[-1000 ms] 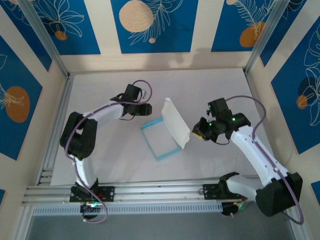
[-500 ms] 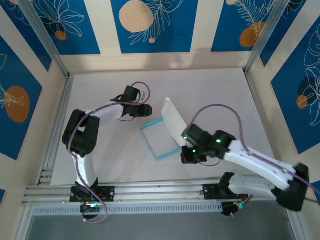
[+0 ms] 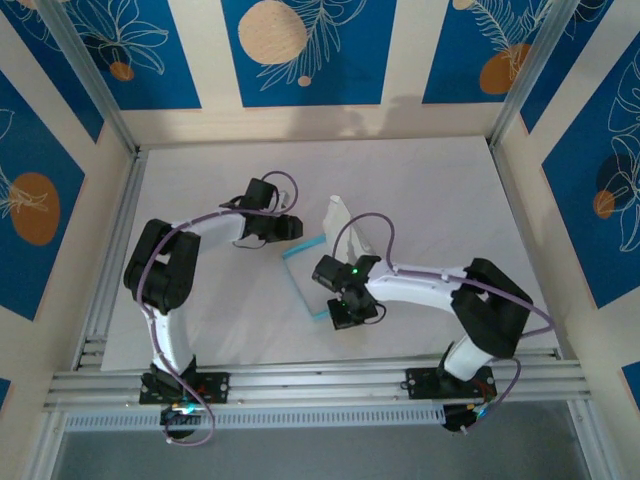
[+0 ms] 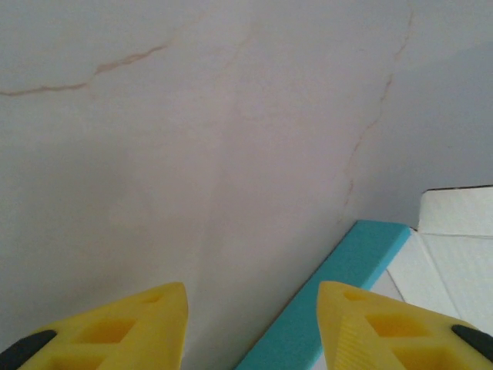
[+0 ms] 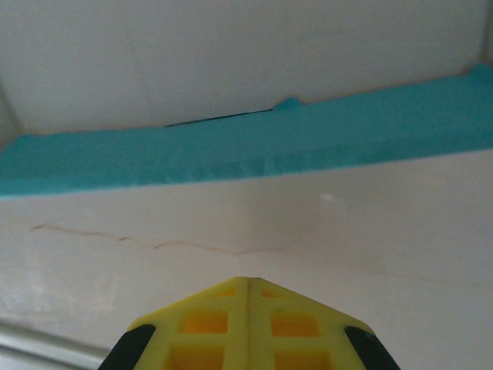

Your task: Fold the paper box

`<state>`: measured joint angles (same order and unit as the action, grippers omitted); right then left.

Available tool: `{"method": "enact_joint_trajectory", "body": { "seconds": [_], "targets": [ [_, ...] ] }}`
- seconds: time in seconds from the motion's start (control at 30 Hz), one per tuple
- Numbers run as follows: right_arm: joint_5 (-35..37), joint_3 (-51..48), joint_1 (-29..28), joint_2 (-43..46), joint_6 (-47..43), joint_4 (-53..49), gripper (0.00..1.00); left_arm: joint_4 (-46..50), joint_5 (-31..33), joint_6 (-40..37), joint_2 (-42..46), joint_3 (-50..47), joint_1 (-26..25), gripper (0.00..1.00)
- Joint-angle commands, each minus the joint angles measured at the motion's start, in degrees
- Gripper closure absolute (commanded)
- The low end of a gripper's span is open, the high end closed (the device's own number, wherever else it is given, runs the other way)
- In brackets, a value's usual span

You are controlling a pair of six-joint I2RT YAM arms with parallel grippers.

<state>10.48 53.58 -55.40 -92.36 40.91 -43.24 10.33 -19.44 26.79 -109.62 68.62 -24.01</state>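
My right gripper [image 5: 248, 287] sits low on the near side, yellow fingers pressed together on nothing, tip just short of the light-blue near wall of the paper box [image 5: 254, 150], over the white table [image 5: 323, 223]. The box lies mid-table, a shallow blue rim around a white inside, with one white flap [image 3: 338, 215] standing up at its far right. Beyond it my left gripper [image 4: 250, 308] hangs at the far-left corner, fingers apart, holding nothing, the blue edge showing between them.

Bright, even light; soft wrist views
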Motion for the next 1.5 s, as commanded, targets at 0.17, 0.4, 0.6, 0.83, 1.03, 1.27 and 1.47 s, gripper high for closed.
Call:
{"method": "enact_joint_trajectory", "body": {
  "seconds": [0.17, 0.4, 0.6, 0.83, 1.03, 1.27, 1.47],
  "targets": [
    [3.08, 7.35, 6.42, -7.92, -4.79, 0.08, 1.0, -4.12, -4.18, 3.92, 2.77, -7.4, 0.71, 0.53],
    [4.39, 15.81, 12.93, -14.11, -12.14, -0.62, 1.0, -7.75, -3.8, 6.76, 6.47, -14.22, -0.45, 0.55],
    [6.45, 21.39, 17.05, -18.8, -16.07, -2.27, 1.0, -7.99, 0.02, 7.22, 11.37, -18.27, -2.2, 0.56],
    [8.01, 20.51, 20.5, -14.78, -18.32, -3.68, 1.0, -4.97, 7.77, 5.32, 18.41, -20.53, -2.14, 0.5],
    [5.23, 17.23, 21.56, -8.1, -17.31, -3.69, 0.99, -2.32, 11.01, 0.48, 19.24, -17.2, -2.09, 0.5],
    [4.54, 14.1, 23.71, -6.48, -18.77, -1.99, 0.99, -2.56, 9.22, -0.52, 18.16, -15.88, -2.09, 0.55],
    [5.94, 12.44, 23.38, -6.78, -18.38, -1.73, 0.97, -5.99, 5.85, 3.85, 17.75, -20.2, -2.13, 0.56]
  ]
}}
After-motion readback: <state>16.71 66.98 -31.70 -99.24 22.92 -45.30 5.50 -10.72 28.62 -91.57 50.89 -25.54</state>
